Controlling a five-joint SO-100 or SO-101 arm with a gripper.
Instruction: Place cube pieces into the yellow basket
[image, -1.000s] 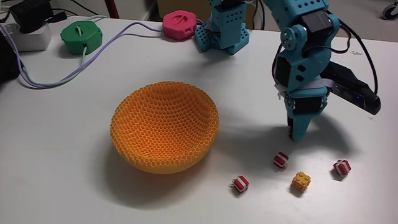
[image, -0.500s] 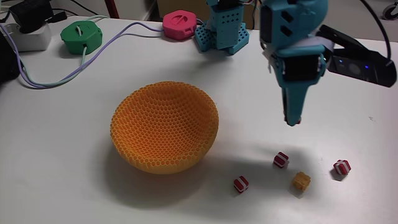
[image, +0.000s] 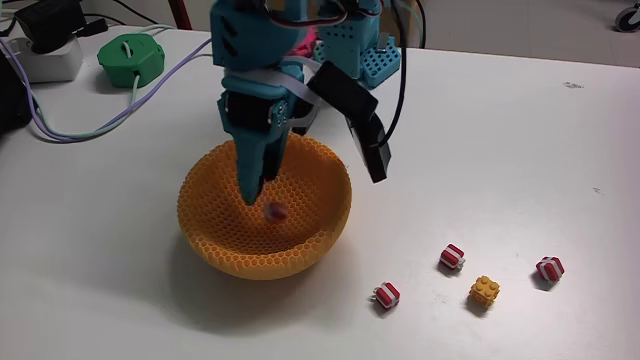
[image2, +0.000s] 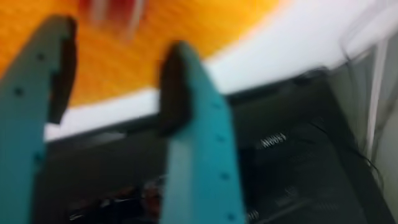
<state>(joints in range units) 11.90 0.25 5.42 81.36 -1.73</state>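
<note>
Teal two-finger hand (image: 252, 190): fingers parted, empty, tips hanging inside the orange-yellow honeycomb-mesh basket (image: 215, 245); wrist view is blurred but shows the gap (image2: 112, 81). Red-and-white striped cube (image: 275, 211): in the basket. On the white table (image: 520, 140), right of the basket: three striped cubes (image: 387, 294), one yellow studded cube (image: 485, 291), unmoved. A second ago the hand hovered above them. Green hexagonal case (image: 131, 56) stands well apart at the rear.
</note>
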